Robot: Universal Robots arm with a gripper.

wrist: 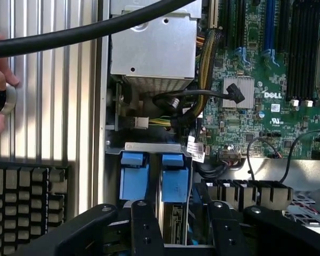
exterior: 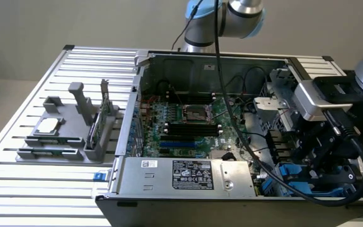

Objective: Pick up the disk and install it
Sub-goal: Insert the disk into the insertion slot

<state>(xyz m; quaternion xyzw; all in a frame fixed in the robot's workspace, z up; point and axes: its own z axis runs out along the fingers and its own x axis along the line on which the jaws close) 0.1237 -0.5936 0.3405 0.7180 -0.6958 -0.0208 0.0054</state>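
The gripper (wrist: 180, 210) hangs over the drive bay (wrist: 149, 145) in the case (exterior: 188, 56), at the exterior view's lower right, fingers spread and straddling the blue-railed disk (wrist: 174, 181) seated in that bay.

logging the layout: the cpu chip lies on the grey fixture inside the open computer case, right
Not inside. The CPU chip lies on the grey fixture, which stands on the slatted table outside the open computer case, as the exterior view shows.
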